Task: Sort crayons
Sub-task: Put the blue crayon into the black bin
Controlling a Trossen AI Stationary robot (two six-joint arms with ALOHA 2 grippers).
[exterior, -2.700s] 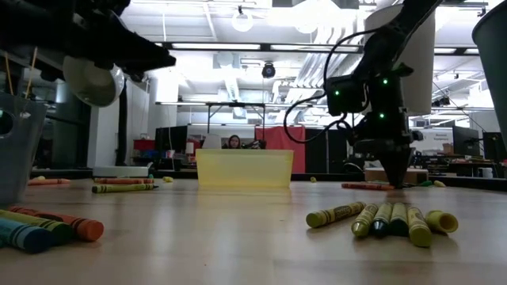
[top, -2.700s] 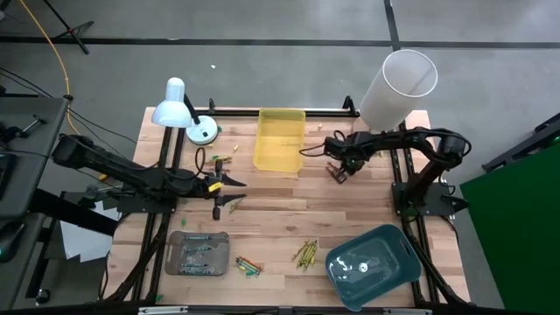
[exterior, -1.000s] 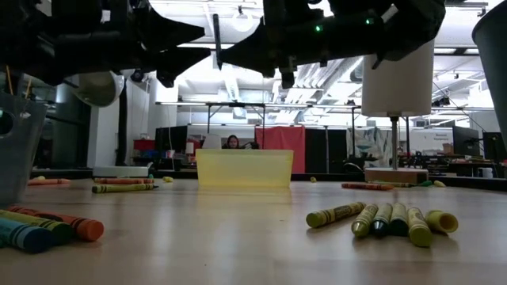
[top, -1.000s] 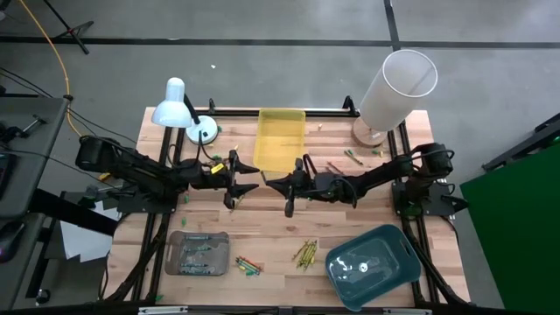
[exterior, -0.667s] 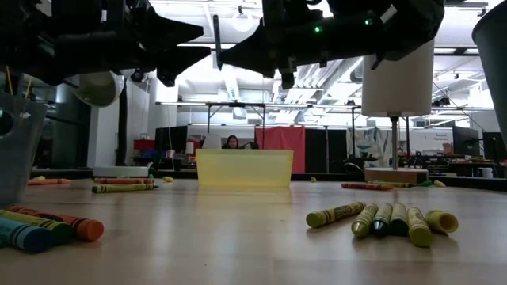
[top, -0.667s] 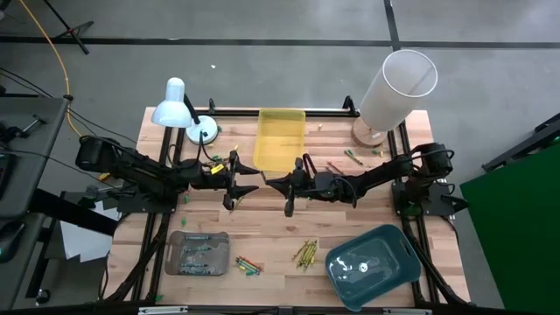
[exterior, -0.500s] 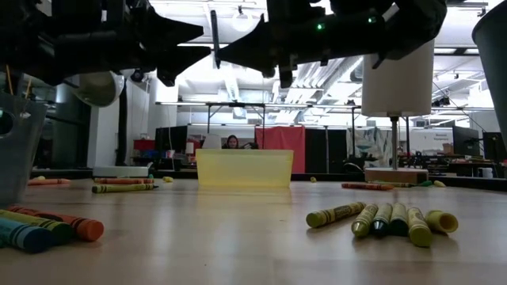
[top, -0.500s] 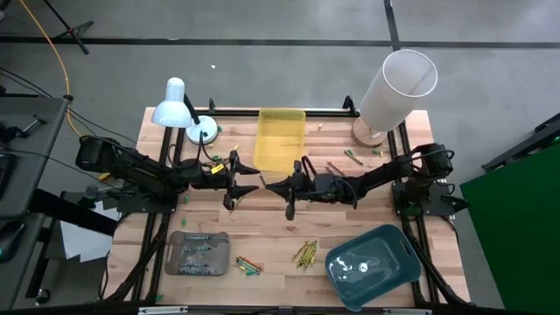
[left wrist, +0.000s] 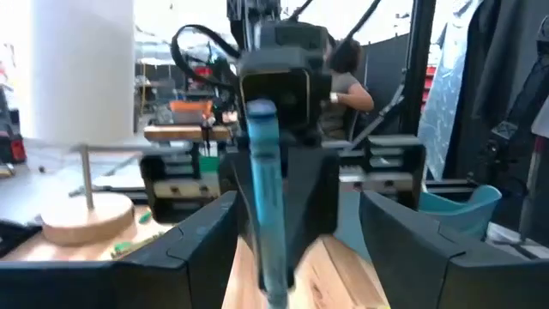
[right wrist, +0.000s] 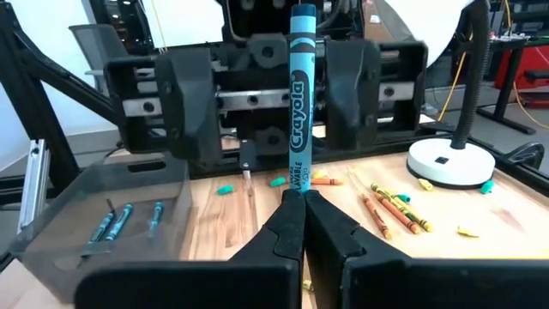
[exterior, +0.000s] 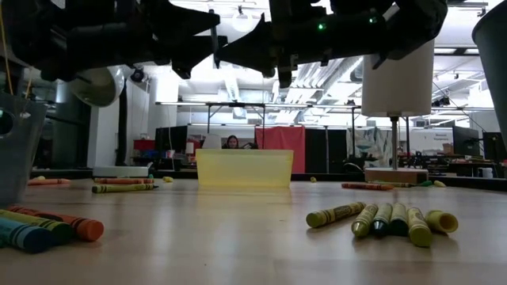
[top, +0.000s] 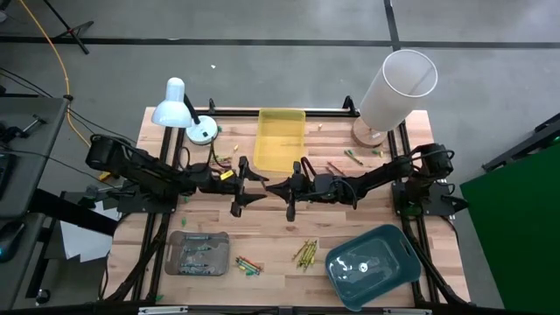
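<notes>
Two pincers: meet nose to nose above mid-desk point(top: 271, 219)
Left pincer point(top: 248, 185): fingers spread wide, holding nothing
Blue crayon point(right wrist: 299, 116): upright, between the left fingers
Right pincer point(top: 284, 188): clamped on the blue crayon's lower end
Olive crayons point(top: 304, 254): loose on the desk near the teal tray point(top: 374, 267)

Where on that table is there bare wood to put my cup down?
Bare wood lies between the yellow tray and the olive crayon cluster, though both grippers hover there. The front edge is crowded: grey tray, teal tray.
</notes>
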